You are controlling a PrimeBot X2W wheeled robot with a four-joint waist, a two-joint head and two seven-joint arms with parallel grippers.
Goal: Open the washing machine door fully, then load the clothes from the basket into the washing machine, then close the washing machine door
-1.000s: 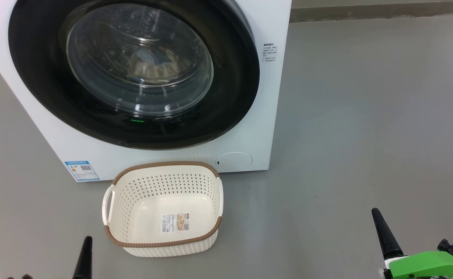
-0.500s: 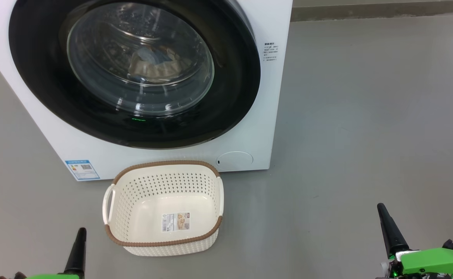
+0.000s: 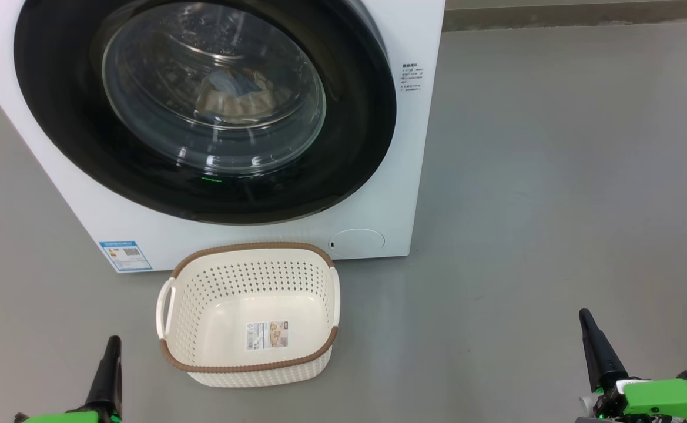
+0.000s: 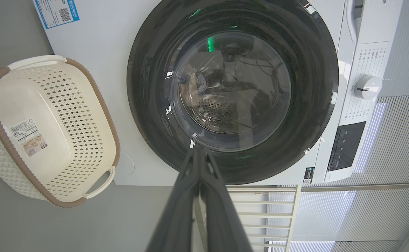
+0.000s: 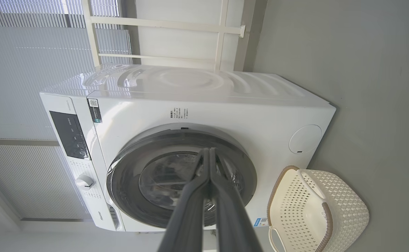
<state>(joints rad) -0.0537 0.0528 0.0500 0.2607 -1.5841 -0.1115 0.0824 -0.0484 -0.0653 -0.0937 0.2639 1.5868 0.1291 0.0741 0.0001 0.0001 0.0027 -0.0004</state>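
The washing machine [image 3: 405,176] stands white and boxy ahead, and its door [image 3: 355,153], black-rimmed with a glass bowl, lies flush against the front. Through the glass the clothes [image 3: 234,97] lie in the drum, cream with some blue. On the floor in front sits the basket [image 3: 249,247], its bare bottom showing the label sticker. My left gripper [image 3: 113,342] is shut at the lower left, beside the basket and apart from it. Far off at the lower right, my right gripper [image 3: 584,315] is shut too. In both wrist views the fingers [image 4: 199,154] [image 5: 209,152] meet at the tips, holding nothing.
Grey floor [image 3: 555,176] stretches out to the right of the machine. A round filter cover [image 3: 355,242] and a blue sticker [image 3: 124,255] sit low on its front. Behind it are a white rail [image 5: 166,24] and blinds.
In the head view, the left gripper has slid up and left, away from the basket. The right gripper has drifted a little to the right. Door and basket are unchanged.
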